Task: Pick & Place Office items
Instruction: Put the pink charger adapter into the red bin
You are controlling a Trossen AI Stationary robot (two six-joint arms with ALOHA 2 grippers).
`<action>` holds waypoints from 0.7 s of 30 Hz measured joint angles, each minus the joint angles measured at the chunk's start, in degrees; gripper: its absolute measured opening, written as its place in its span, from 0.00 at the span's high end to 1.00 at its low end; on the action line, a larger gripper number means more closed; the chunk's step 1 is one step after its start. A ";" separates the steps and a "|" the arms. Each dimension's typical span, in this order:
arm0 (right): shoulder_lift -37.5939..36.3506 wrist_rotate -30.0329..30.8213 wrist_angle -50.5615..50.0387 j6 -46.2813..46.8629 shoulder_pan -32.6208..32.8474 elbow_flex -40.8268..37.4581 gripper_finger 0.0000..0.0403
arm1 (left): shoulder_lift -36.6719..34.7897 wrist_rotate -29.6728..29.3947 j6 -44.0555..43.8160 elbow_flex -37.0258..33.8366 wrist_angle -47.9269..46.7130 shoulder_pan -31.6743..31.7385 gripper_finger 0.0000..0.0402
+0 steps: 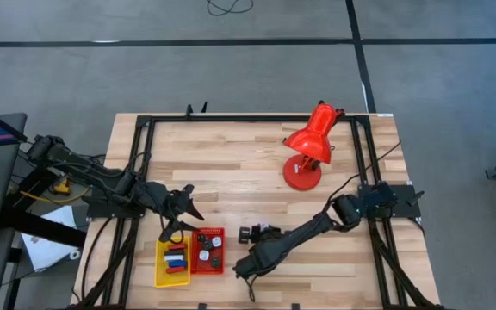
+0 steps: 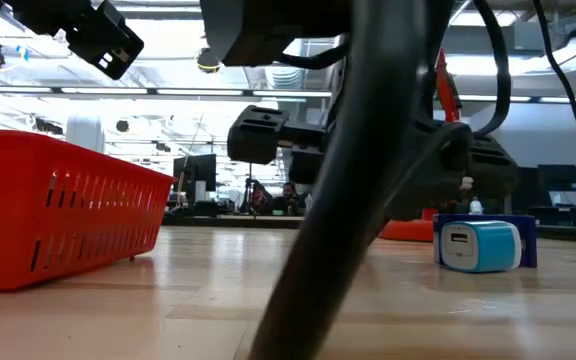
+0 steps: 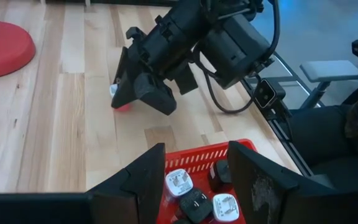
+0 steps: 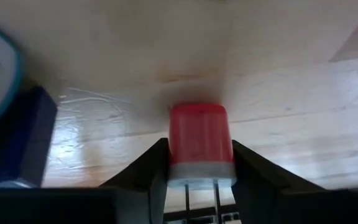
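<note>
A small red plug adapter [image 4: 199, 134] with a silver-white pronged end sits between the fingers of my right gripper [image 4: 199, 149], which is opening around it low over the wooden table [image 1: 231, 164]. The left wrist view shows that gripper [image 3: 122, 99] slanting down. Beside it a blue-white charger [image 2: 478, 245] stands on the table against a dark blue block [image 4: 17, 137]. My left gripper [image 3: 194, 180] is open and hovers above the red tray [image 1: 207, 250], which holds several white and black plug pieces [image 3: 179, 183]. The yellow tray [image 1: 172, 263] holds blue, red and black pieces. My right gripper is opening with the red adapter between its two fingers, on the adapter's two sides near the silver-white pronged end [image 4: 201, 169]. The fingers slant down from above. The prongs point back toward the wrist and the red end [image 3: 123, 107] is at the table top; whether it rests there I cannot tell.
A large red desk lamp [image 1: 310, 146] stands toward the far right of the table. The dark parts right of the red tray belong to my right gripper. Black frame rails [image 1: 145, 155] border the table. Bare wood lies in the middle and far left.
</note>
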 joint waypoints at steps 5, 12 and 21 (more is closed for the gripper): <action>-0.13 -0.33 0.00 0.82 0.04 -0.06 0.51 | 0.00 0.00 0.02 0.00 -0.07 0.00 0.58; -0.13 2.91 -0.17 4.51 0.11 -0.06 0.35 | 0.00 0.00 0.02 0.00 -0.09 0.00 0.58; -7.86 -5.33 -3.70 43.31 -1.45 3.79 0.33 | 0.00 0.00 0.34 0.00 0.35 0.00 0.58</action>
